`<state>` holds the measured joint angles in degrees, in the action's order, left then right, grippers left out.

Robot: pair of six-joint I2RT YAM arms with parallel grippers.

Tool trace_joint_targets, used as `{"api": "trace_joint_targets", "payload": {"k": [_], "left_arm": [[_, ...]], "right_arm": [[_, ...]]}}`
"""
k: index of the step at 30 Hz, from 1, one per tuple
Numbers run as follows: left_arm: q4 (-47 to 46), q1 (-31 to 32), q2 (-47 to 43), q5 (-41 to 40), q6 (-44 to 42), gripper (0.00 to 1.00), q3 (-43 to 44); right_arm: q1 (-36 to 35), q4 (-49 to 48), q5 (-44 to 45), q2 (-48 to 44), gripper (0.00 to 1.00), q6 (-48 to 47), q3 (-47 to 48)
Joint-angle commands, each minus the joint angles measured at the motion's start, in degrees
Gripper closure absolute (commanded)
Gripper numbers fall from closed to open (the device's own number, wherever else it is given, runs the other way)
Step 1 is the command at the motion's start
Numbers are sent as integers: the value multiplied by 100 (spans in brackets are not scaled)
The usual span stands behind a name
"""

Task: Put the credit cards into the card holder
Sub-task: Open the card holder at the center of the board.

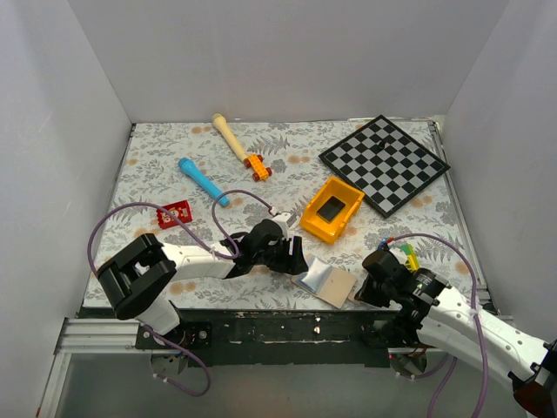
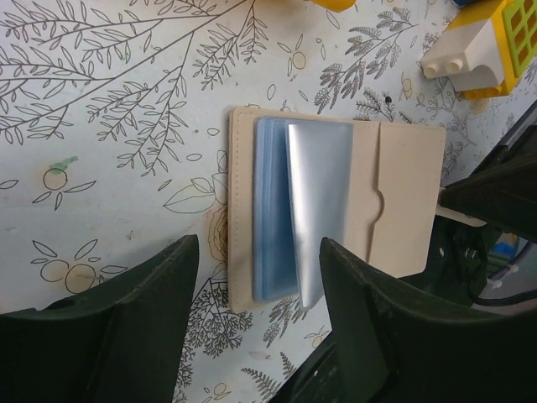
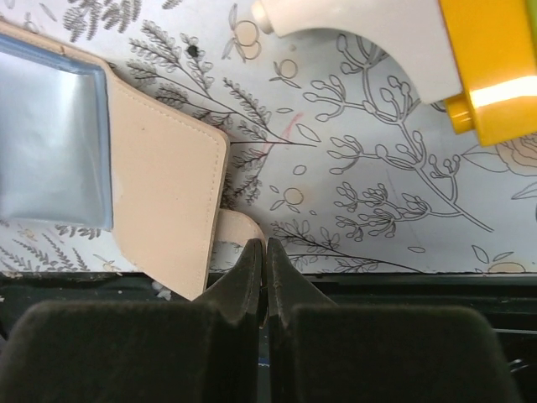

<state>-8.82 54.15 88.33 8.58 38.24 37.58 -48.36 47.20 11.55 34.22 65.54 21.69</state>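
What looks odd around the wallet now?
The tan folding card holder lies open at the near edge of the table, its tab pinched by the right gripper; one shiny silver-grey sheet inside tilts up instead of lying flat.

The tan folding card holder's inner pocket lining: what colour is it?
The pocket lining is pale blue-grey, clearest in the left wrist view.

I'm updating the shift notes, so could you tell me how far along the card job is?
Done: the card holder lies open, blue-grey pockets showing. In hand: the right gripper pinches its tab while the left gripper hovers open and empty above it. Left: the red card lies on the table, apart from the holder.
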Motion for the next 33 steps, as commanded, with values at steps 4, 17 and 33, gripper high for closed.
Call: {"api": "trace_joint_targets", "payload": {"k": [4, 17, 33], "left_arm": [[-15, 52, 26, 12, 96, 43, 144], [-497, 131, 289, 460, 280, 55, 56], [-1052, 245, 413, 742, 588, 87, -128]], "right_arm": [[2, 360, 119, 514, 99, 293, 107], [2, 308, 216, 753, 99, 275, 204], [2, -667, 111, 2123, 99, -348, 678]]}}
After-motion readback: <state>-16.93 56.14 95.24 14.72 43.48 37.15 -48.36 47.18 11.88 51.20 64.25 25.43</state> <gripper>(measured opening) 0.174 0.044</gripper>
